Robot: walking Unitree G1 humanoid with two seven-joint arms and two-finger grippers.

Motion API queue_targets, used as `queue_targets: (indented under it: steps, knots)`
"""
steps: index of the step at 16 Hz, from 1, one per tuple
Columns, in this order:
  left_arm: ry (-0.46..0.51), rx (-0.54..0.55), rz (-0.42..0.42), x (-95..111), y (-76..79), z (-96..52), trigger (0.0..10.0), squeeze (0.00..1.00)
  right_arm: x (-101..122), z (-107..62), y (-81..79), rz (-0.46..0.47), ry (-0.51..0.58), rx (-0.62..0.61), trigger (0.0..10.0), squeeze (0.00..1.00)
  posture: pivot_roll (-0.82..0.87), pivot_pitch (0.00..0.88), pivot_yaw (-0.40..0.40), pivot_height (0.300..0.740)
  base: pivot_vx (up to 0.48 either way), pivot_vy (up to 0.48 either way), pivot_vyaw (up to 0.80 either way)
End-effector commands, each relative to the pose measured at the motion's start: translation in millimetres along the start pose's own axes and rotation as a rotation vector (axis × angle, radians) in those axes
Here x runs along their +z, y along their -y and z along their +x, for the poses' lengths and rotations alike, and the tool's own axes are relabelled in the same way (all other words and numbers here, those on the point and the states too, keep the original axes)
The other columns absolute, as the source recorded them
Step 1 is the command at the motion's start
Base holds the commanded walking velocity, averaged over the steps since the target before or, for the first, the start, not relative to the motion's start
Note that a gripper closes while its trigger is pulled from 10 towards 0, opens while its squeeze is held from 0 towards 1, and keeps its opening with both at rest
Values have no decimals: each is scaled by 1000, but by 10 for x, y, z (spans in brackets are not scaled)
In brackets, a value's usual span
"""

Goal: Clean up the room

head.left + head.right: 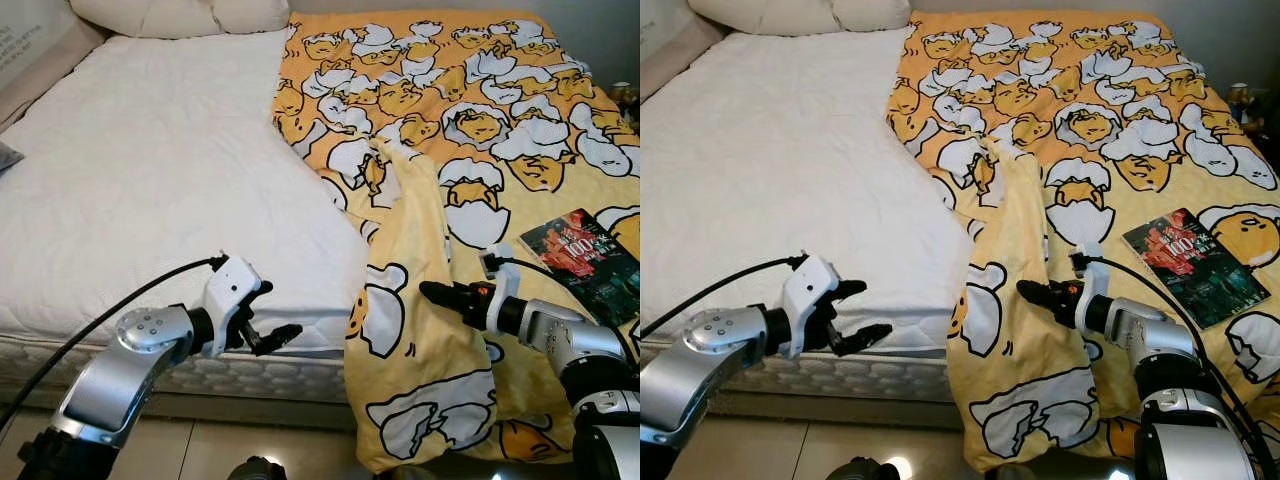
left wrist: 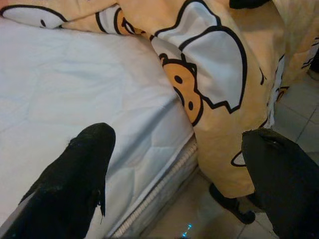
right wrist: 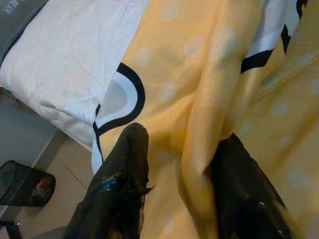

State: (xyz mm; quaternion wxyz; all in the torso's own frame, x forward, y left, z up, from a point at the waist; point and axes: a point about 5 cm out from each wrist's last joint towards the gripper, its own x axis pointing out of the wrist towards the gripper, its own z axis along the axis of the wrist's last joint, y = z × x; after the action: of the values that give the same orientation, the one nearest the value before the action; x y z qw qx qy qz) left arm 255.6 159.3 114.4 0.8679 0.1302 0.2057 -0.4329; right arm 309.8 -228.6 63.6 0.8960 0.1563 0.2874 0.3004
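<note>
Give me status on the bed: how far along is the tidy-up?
Done: nothing clearly finished. In hand: the right gripper has a fold of the yellow blanket between its fingers at the bed's foot; the left gripper hangs open by the bare white mattress. Left: spreading the blanket over the mattress; the book is on the bed.

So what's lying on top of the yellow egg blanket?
A book with a dark red cover lies flat on the yellow blanket, near the right gripper. Whatever is under the blanket stays hidden; beside it the white mattress is bare.
</note>
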Motion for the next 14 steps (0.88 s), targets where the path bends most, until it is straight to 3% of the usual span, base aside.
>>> queue_targets:
  steps: [1,10,14]
  knots:
    - [-7,-18,6,2,33,-13,10000,0,76,22,-26,-36,7,1,0,0,-123,51,42,740,0,0,0]
    - [-31,-23,8,-52,20,0,10000,0,71,50,-83,-46,34,22,0,0,-138,9,51,740,0,0,0]
    - [-22,27,-1,-65,-27,-37,10000,0,122,154,-279,-64,62,110,0,0,-127,0,34,740,0,0,0]
